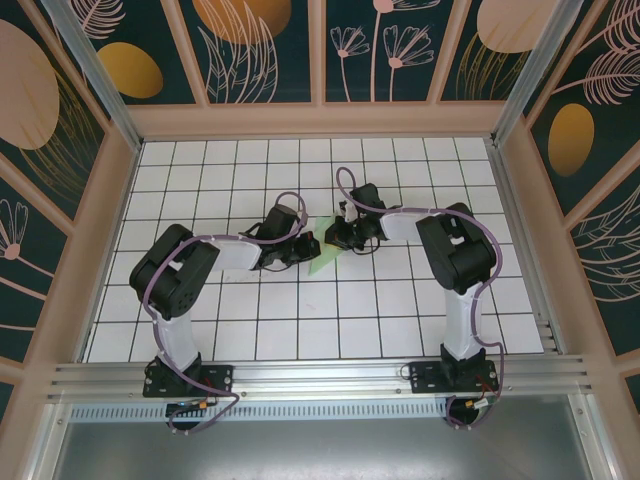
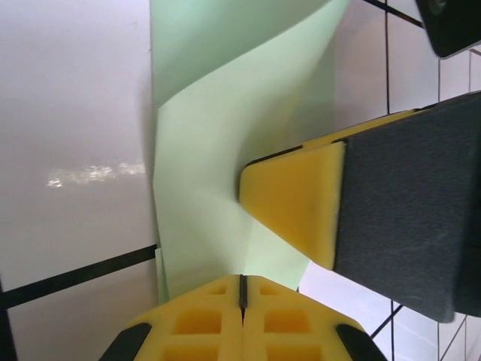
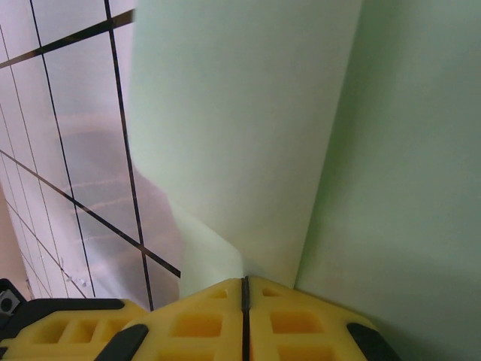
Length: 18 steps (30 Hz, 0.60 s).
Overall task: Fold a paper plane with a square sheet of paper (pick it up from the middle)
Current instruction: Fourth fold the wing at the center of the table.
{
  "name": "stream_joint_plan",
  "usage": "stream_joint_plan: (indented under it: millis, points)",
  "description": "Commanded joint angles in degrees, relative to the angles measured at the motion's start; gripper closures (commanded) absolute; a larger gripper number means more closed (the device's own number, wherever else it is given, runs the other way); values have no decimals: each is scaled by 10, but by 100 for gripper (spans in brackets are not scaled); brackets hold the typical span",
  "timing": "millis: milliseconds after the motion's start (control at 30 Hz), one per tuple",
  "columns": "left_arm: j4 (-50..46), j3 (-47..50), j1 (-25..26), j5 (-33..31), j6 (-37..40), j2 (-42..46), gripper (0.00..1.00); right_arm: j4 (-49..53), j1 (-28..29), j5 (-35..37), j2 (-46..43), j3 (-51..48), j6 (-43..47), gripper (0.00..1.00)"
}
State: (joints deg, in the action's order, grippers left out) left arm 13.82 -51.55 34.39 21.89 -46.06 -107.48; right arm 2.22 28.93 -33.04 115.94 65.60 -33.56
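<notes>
The pale green sheet of paper (image 1: pixel 324 260) lies folded into a narrow pointed shape at the middle of the white grid table (image 1: pixel 300 320), between both grippers. My left gripper (image 1: pixel 303 247) meets it from the left and my right gripper (image 1: pixel 338 240) from the right. In the left wrist view the left gripper (image 2: pixel 242 280) is shut, tips at the edge of the paper (image 2: pixel 210 150), and a yellow finger (image 2: pixel 293 203) of the right gripper lies on the paper. In the right wrist view the right gripper (image 3: pixel 244 280) is shut, tips against the creased paper (image 3: pixel 248 135). No paper shows between either pair of jaws.
Low beige walls (image 1: pixel 120 200) with patterned panels enclose the table on three sides. A metal rail (image 1: pixel 320 375) carries both arm bases at the near edge. Both arms bend inward over the table's centre.
</notes>
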Motion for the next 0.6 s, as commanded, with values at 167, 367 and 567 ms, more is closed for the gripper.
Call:
stream_joint_plan:
  millis: [167,367,567]
  points:
    - [-48,-11,-3,-34,9,-20,96,12,2,41,13,-16,5,90]
    - [-67,-9,-3,-41,13,-28,99,-19,0,13,-31,-14,35,89]
    - [-75,-7,-2,-40,16,-31,100,-30,8,-13,-46,-36,56,94]
